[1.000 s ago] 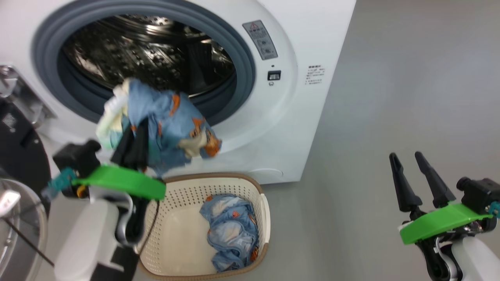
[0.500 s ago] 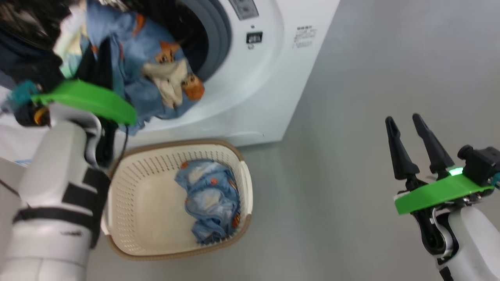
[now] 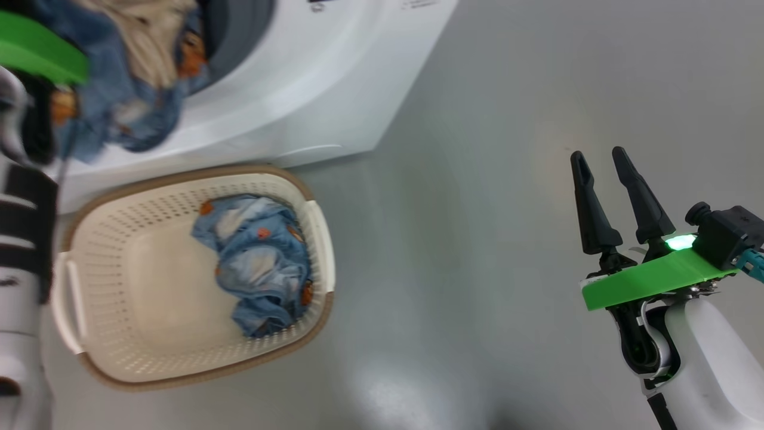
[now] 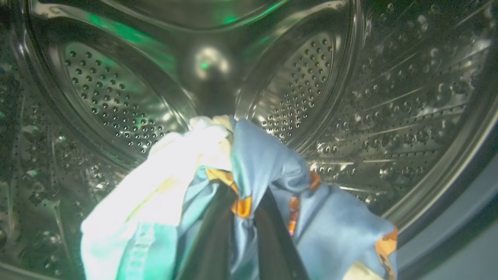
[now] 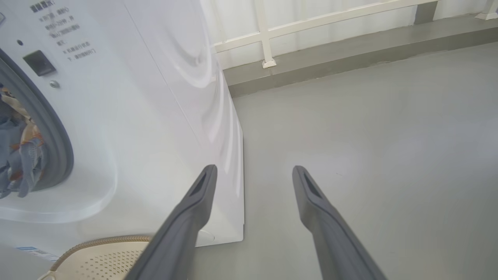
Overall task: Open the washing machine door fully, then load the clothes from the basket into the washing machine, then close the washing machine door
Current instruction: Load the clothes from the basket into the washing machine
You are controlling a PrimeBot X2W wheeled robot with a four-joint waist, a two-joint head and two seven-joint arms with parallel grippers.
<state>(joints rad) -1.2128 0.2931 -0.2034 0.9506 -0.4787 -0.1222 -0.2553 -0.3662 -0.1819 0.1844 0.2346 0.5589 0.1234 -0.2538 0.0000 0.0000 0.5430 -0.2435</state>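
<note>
Left forearm occupies the left edge of the head view, beside the left handle of the basket. The left hand is inside the washing machine: its two dark fingers are pressed together, pinching the held garment, a light blue fabric with orange print and a cream-white fold. The garment hangs over the fingers. Its trailing part drapes across the grey gasket at the lower edge of the opening. The perforated steel drum lies open ahead of the fingertips, with free room on all sides of the garment. The basket stands on the floor just in front of the machine's lower front edge. A second garment lies bunched against the basket's right wall; the left half of the basket floor is bare. To the right of the machine's corner edge the grey floor runs unobstructed. The right hand hangs above that floor, well apart from machine and basket, fingers spread wide and holding nothing.
</note>
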